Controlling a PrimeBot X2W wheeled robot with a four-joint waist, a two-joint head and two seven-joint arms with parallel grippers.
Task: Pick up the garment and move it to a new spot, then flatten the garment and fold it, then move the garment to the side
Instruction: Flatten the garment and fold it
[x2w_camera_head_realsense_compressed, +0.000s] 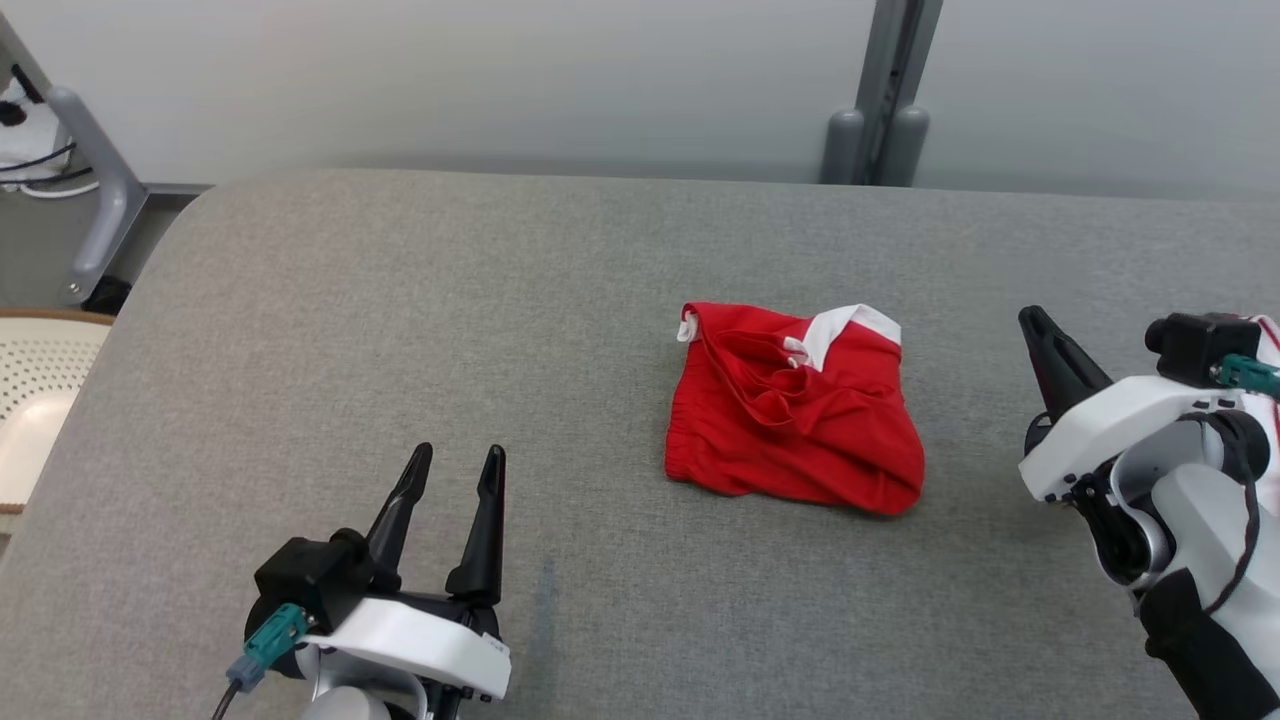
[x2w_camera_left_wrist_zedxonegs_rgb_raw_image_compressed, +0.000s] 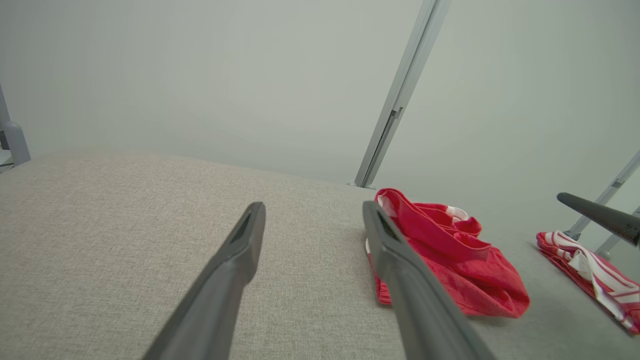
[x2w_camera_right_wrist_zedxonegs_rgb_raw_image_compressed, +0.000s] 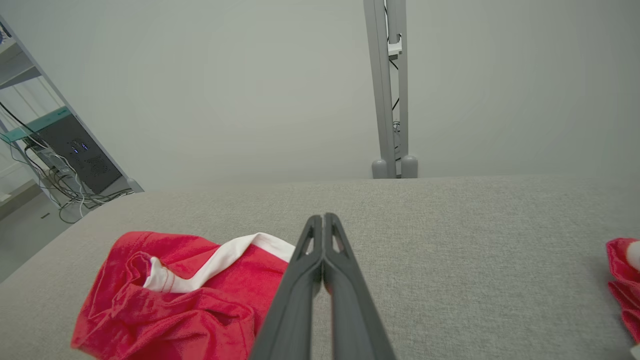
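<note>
Jaws on the left gripper (x2w_camera_head_realsense_compressed: 460, 455) stand wide apart with nothing between them. Those on the right gripper (x2w_camera_right_wrist_zedxonegs_rgb_raw_image_compressed: 322, 218) are pressed together tip to tip and grip nothing.

The garment (x2w_camera_head_realsense_compressed: 795, 420), red with a white band (x2w_camera_head_realsense_compressed: 850, 325) at its far edge, lies in a rumpled heap on the table (x2w_camera_head_realsense_compressed: 400, 300). Ridges of cloth stand up across its top, and a gathered hem runs along its near left edge. It is neither spread flat nor squarely folded.

The right gripper sits to the garment's right, near it but apart, fingers pointing away from the robot. The left gripper sits to the garment's left and nearer the robot, well apart from it. A striped cloth (x2w_camera_left_wrist_zedxonegs_rgb_raw_image_compressed: 595, 270) lies further right of the garment, beyond the right gripper.

As I judge it, a heap like this fits two stages: the garment waiting to be lifted to a new spot, or the garment set down at that spot and waiting to be spread. It does not look like the folded end of the job.

In either case the next move brings a gripper in to the garment's edge, and the right jaws must part before they can take any cloth. The band or the hem offers a clean pinch. The cloth is soft and will likely sag and trail, so the striped cloth to the right is best kept clear of.
</note>
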